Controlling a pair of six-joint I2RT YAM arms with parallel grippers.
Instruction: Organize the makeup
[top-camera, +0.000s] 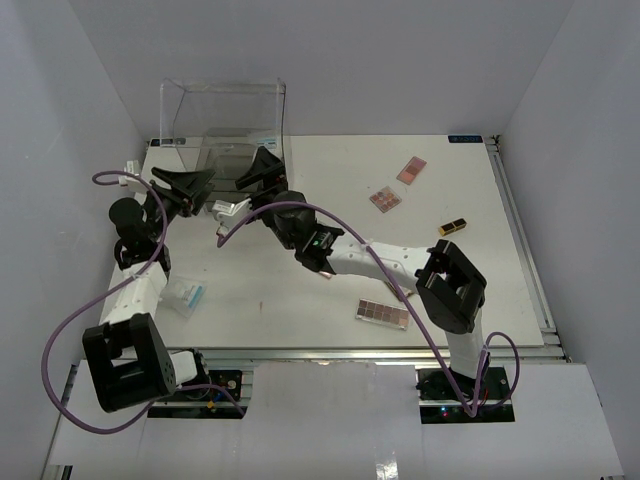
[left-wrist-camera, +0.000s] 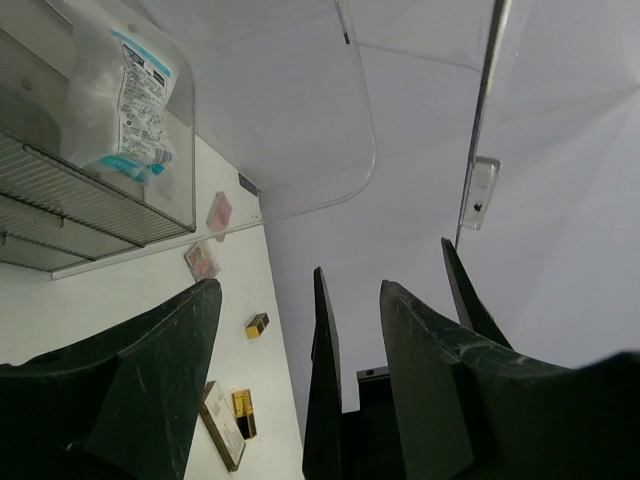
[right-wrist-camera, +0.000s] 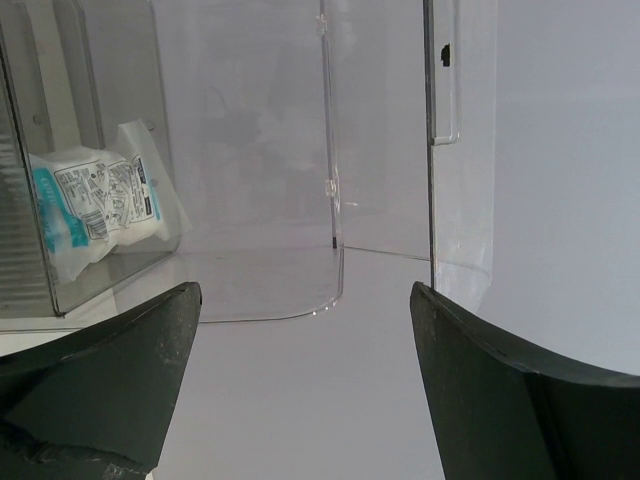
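Observation:
Both grippers hover in front of the clear plastic box (top-camera: 225, 112) at the back left. My left gripper (top-camera: 200, 188) is open and empty; in its wrist view (left-wrist-camera: 300, 400) the right gripper's thin fingers show between its own. My right gripper (top-camera: 258, 165) is open and empty, facing the box's open side (right-wrist-camera: 300, 400). A blue-white packet (right-wrist-camera: 95, 205) lies inside the box, also seen in the left wrist view (left-wrist-camera: 120, 100). Another packet (top-camera: 185, 295) lies by the left arm. Palettes (top-camera: 411, 169) (top-camera: 385, 199) (top-camera: 383, 313) and a black-gold tube (top-camera: 452, 227) lie to the right.
The left wrist view shows two far palettes (left-wrist-camera: 218, 212) (left-wrist-camera: 202, 260), a gold tube (left-wrist-camera: 257, 324), and nearer a flat case (left-wrist-camera: 220, 425) beside another gold-black tube (left-wrist-camera: 243, 412). Purple cables loop over both arms. Grey walls enclose the white table (top-camera: 470, 290).

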